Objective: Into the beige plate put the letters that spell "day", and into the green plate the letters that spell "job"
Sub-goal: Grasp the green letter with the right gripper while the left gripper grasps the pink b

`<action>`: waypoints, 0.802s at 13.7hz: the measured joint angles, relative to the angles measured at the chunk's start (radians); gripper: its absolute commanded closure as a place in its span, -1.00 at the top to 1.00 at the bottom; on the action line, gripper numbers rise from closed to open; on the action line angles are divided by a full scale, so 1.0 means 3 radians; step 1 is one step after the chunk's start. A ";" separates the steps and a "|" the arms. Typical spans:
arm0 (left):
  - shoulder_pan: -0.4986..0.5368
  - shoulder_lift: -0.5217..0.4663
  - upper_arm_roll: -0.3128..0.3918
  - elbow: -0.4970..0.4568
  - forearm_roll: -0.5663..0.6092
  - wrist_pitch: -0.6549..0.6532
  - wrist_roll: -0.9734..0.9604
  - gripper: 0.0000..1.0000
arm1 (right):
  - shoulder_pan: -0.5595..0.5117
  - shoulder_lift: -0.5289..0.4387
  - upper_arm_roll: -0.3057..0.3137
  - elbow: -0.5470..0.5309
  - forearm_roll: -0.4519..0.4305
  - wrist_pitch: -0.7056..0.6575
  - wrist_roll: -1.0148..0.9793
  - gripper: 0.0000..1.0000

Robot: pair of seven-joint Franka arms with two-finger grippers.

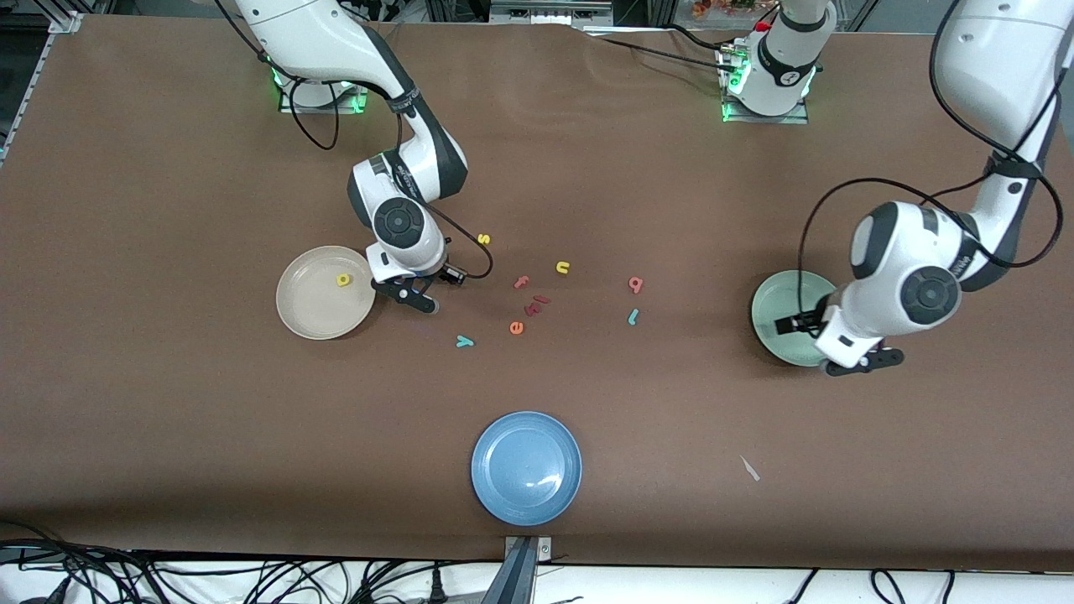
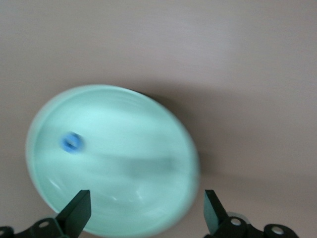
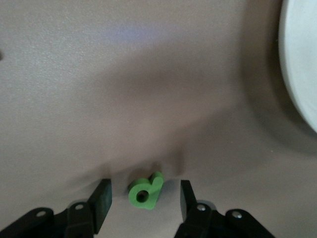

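Observation:
My right gripper (image 1: 417, 298) is low over the table beside the beige plate (image 1: 323, 294). It is open, and the green d (image 3: 146, 191) lies flat between its fingers (image 3: 101, 201) with a gap on each side. The yellow a (image 1: 343, 280) lies in the beige plate. My left gripper (image 1: 864, 362) hangs open over the edge of the green plate (image 1: 779, 315) with nothing in it, and the blue o (image 2: 72, 142) lies in that plate. The teal y (image 1: 464, 341), the salmon b (image 1: 636, 285) and the teal j (image 1: 633, 316) lie on the table between the plates.
A yellow s (image 1: 483, 239), a yellow u (image 1: 563, 268), a red f (image 1: 521, 283), a dark red k (image 1: 537, 302) and an orange e (image 1: 516, 328) lie mid-table. A blue plate (image 1: 526, 467) sits near the front edge, with a small white scrap (image 1: 750, 468) beside it.

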 measured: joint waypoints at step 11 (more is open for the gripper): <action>-0.0761 0.0395 -0.0497 -0.0119 0.0300 0.0432 -0.0713 0.82 | 0.0001 -0.0065 -0.0065 0.0048 -0.0010 -0.0093 -0.0172 -0.67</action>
